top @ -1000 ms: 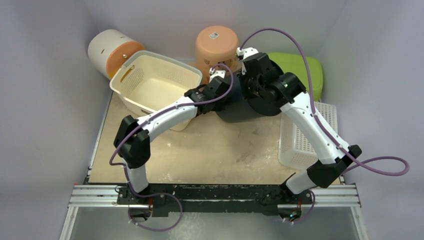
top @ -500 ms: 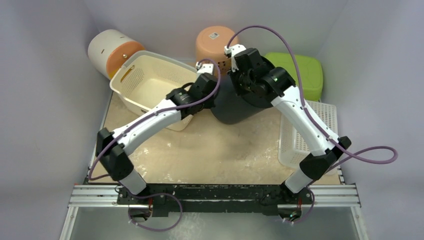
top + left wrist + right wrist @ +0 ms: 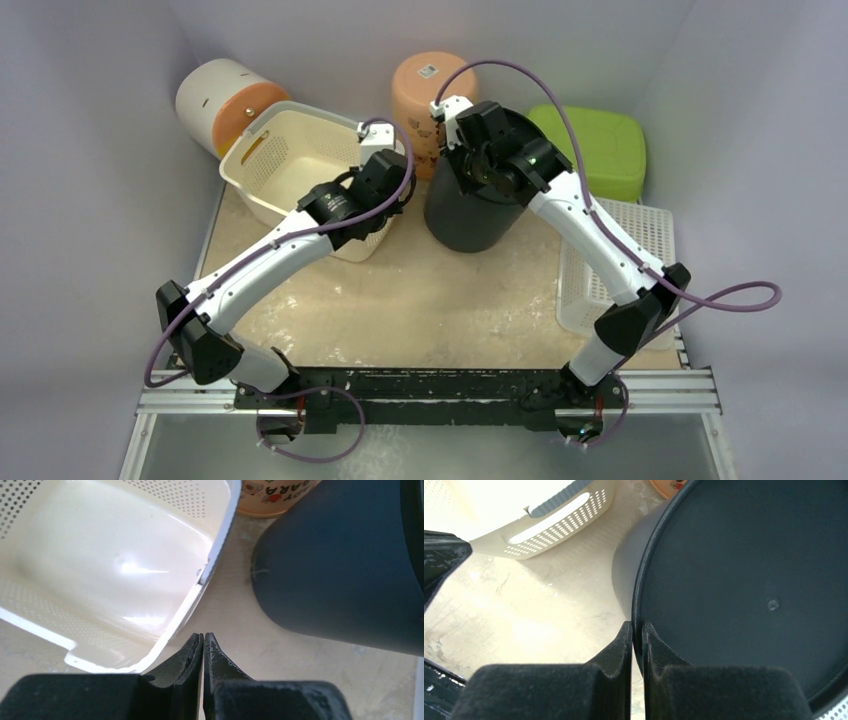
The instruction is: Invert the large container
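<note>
The large dark container (image 3: 470, 220) stands on the table at centre back, close to upright. My right gripper (image 3: 638, 625) is shut on its rim, one finger outside the wall and one inside. In the right wrist view the container (image 3: 744, 580) shows a flat dark face with a small centre mark inside the rim. In the top view the right gripper (image 3: 452, 168) sits at the container's upper left edge. My left gripper (image 3: 203, 636) is shut and empty, over bare table between the cream basket and the container (image 3: 340, 565), touching neither. It also shows in the top view (image 3: 400, 195).
A cream perforated basket (image 3: 300, 170) stands left of the container, also in the left wrist view (image 3: 115, 555). An orange tub (image 3: 432, 85) stands upside down behind. A white and orange cylinder (image 3: 220, 100) lies back left. A green box (image 3: 600, 145) and a white basket (image 3: 620, 270) are at right.
The dark container has gone from tilted to standing, carried left by my right gripper. My left gripper has drawn back left, away from the container, toward the cream basket.
</note>
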You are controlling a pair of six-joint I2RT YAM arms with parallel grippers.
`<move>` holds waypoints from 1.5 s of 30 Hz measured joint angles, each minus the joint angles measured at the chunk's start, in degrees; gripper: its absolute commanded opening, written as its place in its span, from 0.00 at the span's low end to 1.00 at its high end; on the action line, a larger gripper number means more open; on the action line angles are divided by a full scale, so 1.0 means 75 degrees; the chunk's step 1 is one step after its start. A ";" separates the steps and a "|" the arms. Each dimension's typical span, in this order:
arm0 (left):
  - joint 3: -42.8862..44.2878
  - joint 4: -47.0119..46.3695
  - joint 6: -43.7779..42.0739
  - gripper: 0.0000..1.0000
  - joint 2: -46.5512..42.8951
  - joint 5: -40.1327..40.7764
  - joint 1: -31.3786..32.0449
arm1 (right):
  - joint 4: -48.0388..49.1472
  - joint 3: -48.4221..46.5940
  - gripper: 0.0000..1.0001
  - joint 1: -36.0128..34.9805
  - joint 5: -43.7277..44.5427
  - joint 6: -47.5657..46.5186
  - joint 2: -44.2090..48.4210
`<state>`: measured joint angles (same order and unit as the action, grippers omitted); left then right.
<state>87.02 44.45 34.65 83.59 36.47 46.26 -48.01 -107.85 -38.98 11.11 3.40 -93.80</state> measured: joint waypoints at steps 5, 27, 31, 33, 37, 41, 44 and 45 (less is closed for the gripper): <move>-0.0242 0.0204 0.0003 0.04 -0.0029 0.0364 0.0000 | 0.0256 0.0420 0.01 0.0000 -0.0213 -0.0052 -0.0122; -0.0344 0.0262 0.0000 0.15 -0.0460 0.0793 0.0000 | 0.1207 0.1582 0.40 0.0233 0.0466 0.0877 0.0370; -0.0344 0.0268 0.0003 0.15 -0.0659 0.0796 0.0000 | 0.1492 0.2212 0.41 0.0915 0.0452 0.1090 0.0909; -0.0344 0.0274 0.0003 0.15 -0.0740 0.0796 0.0000 | 0.1419 0.2486 0.41 0.1434 0.0525 0.1198 0.1233; -0.0350 0.0294 0.0006 0.20 -0.0778 0.0793 0.0000 | 0.1291 0.2617 0.42 0.1801 0.0562 0.1297 0.1577; -0.0443 0.0326 0.0003 0.27 -0.0781 0.0793 0.0000 | 0.1026 0.2710 0.44 0.1865 0.0589 0.1413 0.1760; -0.0545 0.0323 -0.0006 0.40 -0.0778 0.0778 0.0000 | 0.0883 0.2713 0.49 0.1865 0.0539 0.1411 0.1789; -0.0571 0.0315 -0.0029 0.49 -0.0775 0.0766 0.0000 | 0.0863 0.2713 0.50 0.1865 0.0513 0.1381 0.1804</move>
<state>82.74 46.81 34.44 77.78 42.22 46.26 -41.54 -87.50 -24.99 14.96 13.76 -80.27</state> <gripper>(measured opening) 0.316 0.461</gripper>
